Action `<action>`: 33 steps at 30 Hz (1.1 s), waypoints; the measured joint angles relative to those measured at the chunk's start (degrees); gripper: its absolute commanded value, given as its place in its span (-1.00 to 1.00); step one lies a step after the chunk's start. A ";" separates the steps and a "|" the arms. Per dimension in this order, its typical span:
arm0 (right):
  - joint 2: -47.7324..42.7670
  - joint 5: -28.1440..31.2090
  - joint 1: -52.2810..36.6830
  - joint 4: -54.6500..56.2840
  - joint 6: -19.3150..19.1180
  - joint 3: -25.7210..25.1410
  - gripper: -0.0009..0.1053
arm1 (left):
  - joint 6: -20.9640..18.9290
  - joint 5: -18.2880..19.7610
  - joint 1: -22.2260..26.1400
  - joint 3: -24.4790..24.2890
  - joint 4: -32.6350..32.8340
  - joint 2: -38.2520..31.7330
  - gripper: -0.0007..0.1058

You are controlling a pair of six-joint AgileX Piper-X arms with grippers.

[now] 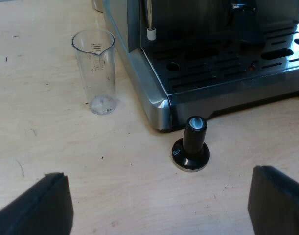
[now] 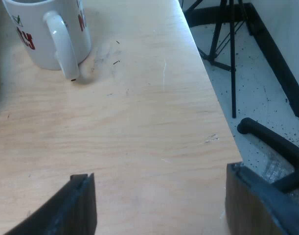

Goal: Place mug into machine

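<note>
A white mug point(image 2: 46, 34) with red lettering stands upright on the wooden table point(image 2: 139, 127), its handle turned toward my right gripper point(image 2: 159, 205). That gripper is open, well short of the mug, with nothing between its fingers. My left gripper point(image 1: 159, 205) is open too and holds nothing. Beyond it stands the espresso machine point(image 1: 159, 105), its slotted drip tray point(image 1: 222, 63) bare. A tamper with a black knob point(image 1: 191, 147) stands on the table just off the machine's corner.
A clear measuring glass point(image 1: 98, 73) stands upright beside the machine's side wall. A steam wand with a white tip point(image 1: 150, 30) hangs over the drip tray. Close to my right gripper the table's edge point(image 2: 215, 103) drops to a speckled floor with a black tripod point(image 2: 227, 49).
</note>
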 measured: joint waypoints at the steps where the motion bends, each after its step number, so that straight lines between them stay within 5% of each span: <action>1: 0.00 0.00 0.00 0.00 0.00 0.00 0.13 | 0.00 0.00 0.00 0.00 0.00 0.00 0.51; 12: 0.00 1.93 0.00 0.00 0.00 0.00 0.13 | -0.23 0.00 -0.41 0.00 0.00 0.00 0.51; 21: 0.72 2.58 0.00 1.36 0.00 -3.08 0.13 | -0.71 0.55 -5.66 -0.26 -1.62 0.95 0.51; 33: 10.84 -6.15 0.00 1.57 -2.93 -11.72 0.13 | -4.52 5.35 -11.56 -2.96 -9.86 9.11 0.51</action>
